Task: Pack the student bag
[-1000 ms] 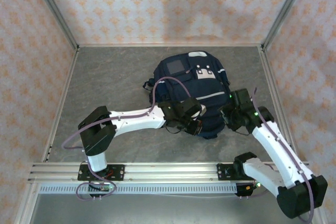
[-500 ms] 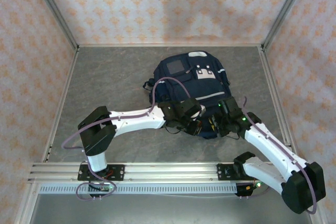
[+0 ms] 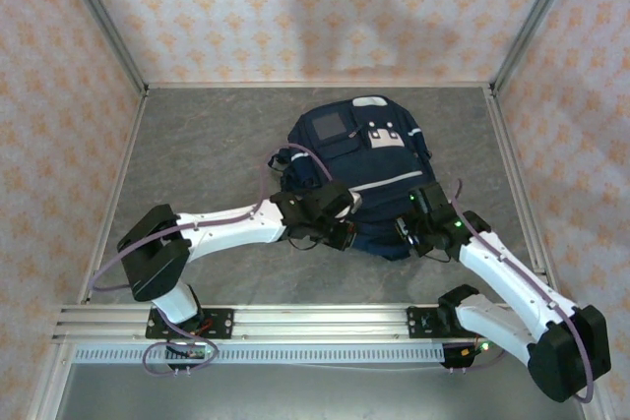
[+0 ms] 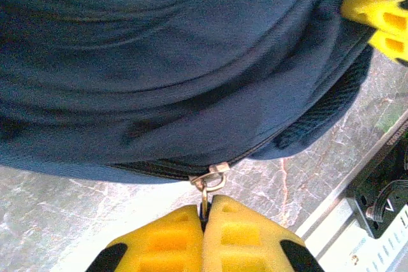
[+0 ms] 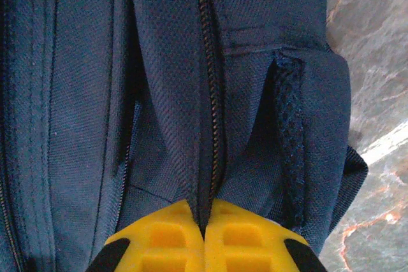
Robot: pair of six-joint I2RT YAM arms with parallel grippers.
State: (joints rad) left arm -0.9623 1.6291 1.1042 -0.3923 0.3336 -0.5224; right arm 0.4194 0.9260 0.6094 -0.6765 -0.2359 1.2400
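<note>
You have bare table [image 3: 197, 164] left of the student bag [image 3: 359, 159] — its long axis runs near-to-far, right of centre. Your left gripper [image 4: 204, 218] pinches the zip pull [image 4: 207, 179]; right gripper [image 5: 204, 221] clamps its zip seam [image 5: 207, 93].

- Your top camera sits above and behind the arm bases [image 3: 187, 322], looking down over the whole tabletop [image 3: 197, 145] and bag [image 3: 359, 145].
- Your left wrist camera peers past the left tool [image 4: 204, 214], close against the bag's lower edge.
- Your right wrist camera looks past the right tool [image 5: 203, 218], nearer still, along a zip [image 5: 207, 62].
- All three share the bag's near end.
</note>
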